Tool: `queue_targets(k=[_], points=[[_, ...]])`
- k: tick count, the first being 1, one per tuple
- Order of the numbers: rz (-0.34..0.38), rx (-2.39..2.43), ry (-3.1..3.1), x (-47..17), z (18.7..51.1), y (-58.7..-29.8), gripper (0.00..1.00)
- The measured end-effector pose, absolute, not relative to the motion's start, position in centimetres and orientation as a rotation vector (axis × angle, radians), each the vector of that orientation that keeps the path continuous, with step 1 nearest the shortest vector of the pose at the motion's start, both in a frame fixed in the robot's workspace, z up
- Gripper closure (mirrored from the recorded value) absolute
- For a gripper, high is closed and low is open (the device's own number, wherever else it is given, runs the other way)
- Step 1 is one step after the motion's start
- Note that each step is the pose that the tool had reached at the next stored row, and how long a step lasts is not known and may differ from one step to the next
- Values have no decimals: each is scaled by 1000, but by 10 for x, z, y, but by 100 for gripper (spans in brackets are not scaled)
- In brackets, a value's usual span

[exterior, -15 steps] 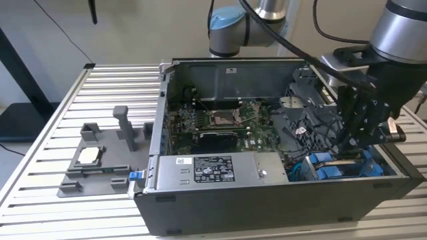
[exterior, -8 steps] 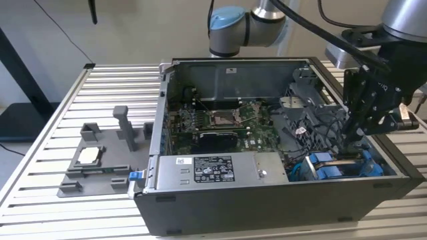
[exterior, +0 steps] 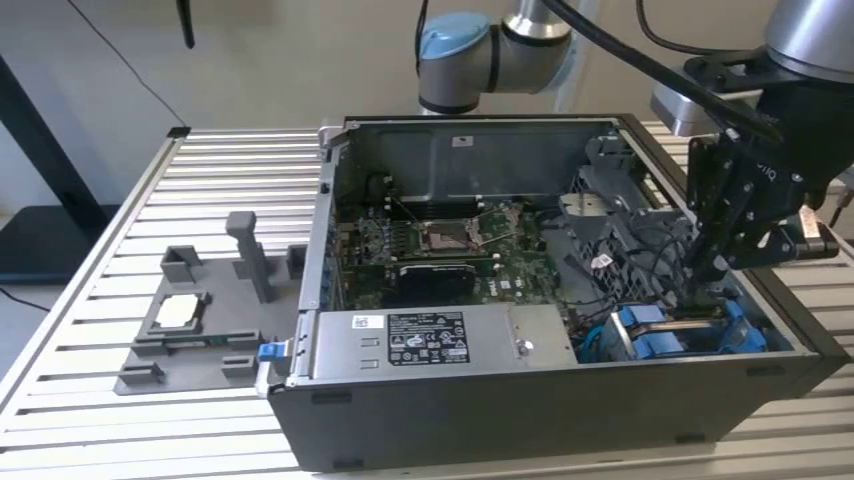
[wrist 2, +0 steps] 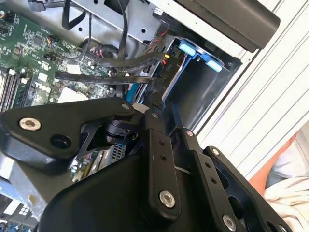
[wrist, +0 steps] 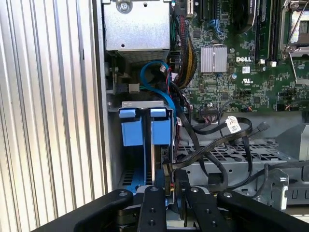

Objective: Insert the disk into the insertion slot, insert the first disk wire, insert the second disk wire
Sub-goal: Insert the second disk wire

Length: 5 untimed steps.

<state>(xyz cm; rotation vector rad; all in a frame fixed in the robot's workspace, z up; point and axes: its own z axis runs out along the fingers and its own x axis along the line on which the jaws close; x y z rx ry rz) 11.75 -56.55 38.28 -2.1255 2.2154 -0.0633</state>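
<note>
Black pincer (wrist: pixel 170 193) grasping flat black wire connector (wrist: pixel 168 170) beside blue-caddied silver disk (wrist: pixel 159 133) in grey metal slot (wrist: pixel 113 145); squareness probably matters

The disk (wrist: pixel 161 131) is sitting edge-up in the slot (exterior: pixel 687 330), w/ its blue caddy tabs showing at the slot's mouth; in the exterior view it is lying in the case's near corner, toward the exterior view's right. The slot, a grey metal cage w/ blue plastic trim, is standing beside the motherboard. A black wire (wrist: pixel 193 157) is running from the board area to the disk's end, its connector (wrist: pixel 167 170) sitting against the disk edge; whether it is seated cannot be told.
</note>
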Motion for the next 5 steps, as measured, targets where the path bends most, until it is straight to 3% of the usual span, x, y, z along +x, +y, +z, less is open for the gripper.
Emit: queue_targets(k=[5], points=[[-63,-2125,2215,117,383,-565,76]])
